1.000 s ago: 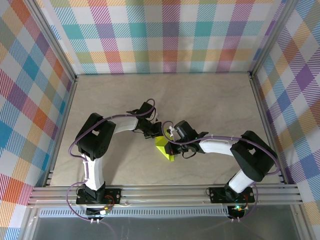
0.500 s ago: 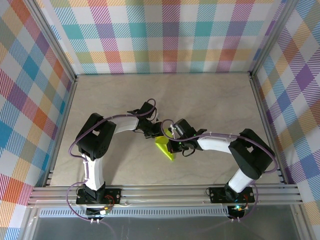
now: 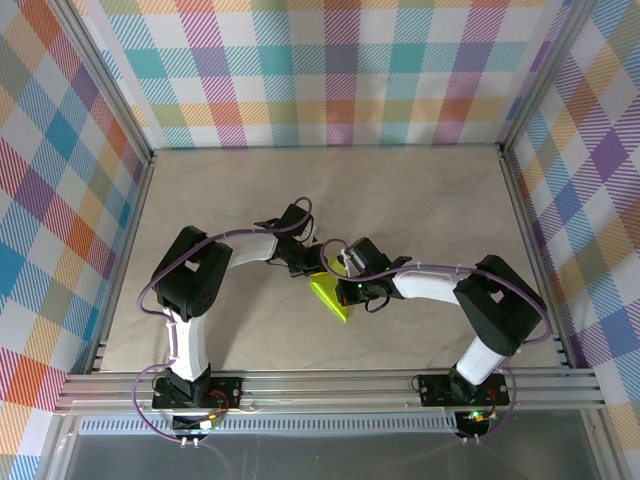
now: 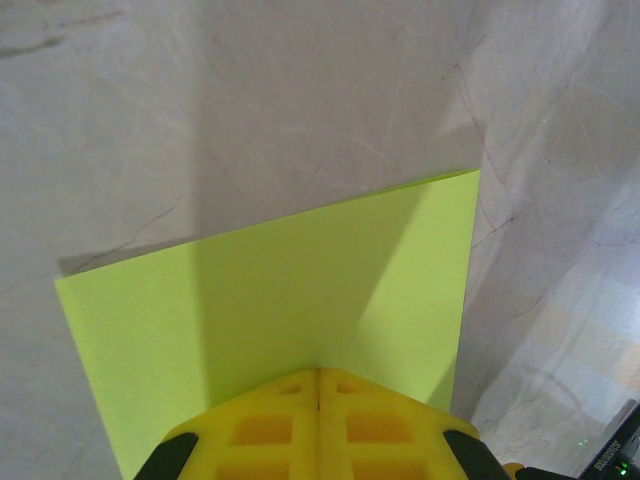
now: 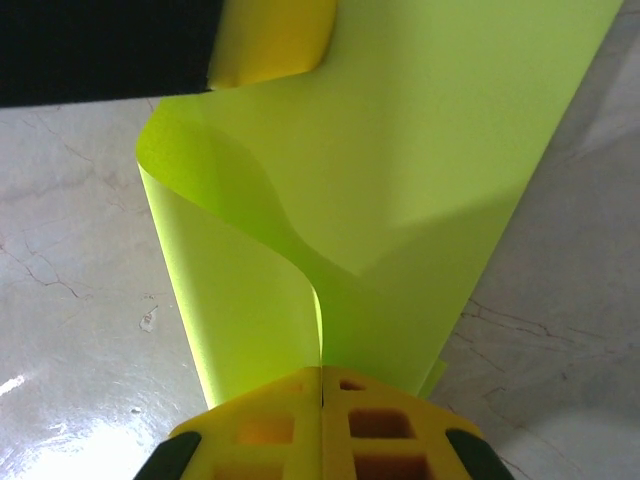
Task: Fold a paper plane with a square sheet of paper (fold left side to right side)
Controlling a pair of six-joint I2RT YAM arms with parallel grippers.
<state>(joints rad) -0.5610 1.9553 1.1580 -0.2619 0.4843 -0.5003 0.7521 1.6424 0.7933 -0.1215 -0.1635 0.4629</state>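
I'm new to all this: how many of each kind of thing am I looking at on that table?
Lime paper: 1 (square sheet of paper)
Robot arms: 2 (left arm, right arm)
Grippers: 2 (left gripper, right gripper), both shut on it
Total: 5
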